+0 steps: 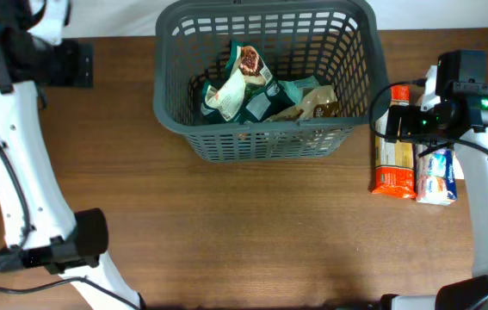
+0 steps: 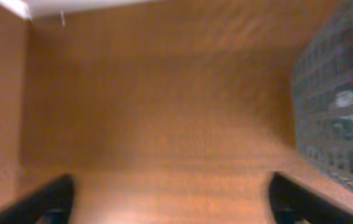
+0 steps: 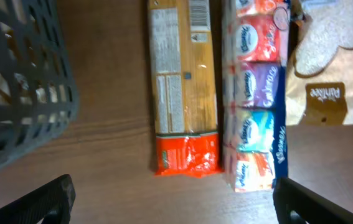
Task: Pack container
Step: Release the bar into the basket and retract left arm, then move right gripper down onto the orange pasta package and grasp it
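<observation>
The container (image 1: 265, 145) is sitting at the far edge of the table (image 1: 226, 232), snacks (image 1: 252, 90) inside — the left fingers (image 2: 48, 202) and right fingers (image 3: 45, 202) are gaping wide, holding nothing.

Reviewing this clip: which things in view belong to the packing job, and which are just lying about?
Part of the job:
- container
- snack packets already in it
- pasta packet, tissue multipack and pale bag, unpacked on the table beside it

Just lying about:
- nothing; the black block at the far left is my left gripper
</observation>
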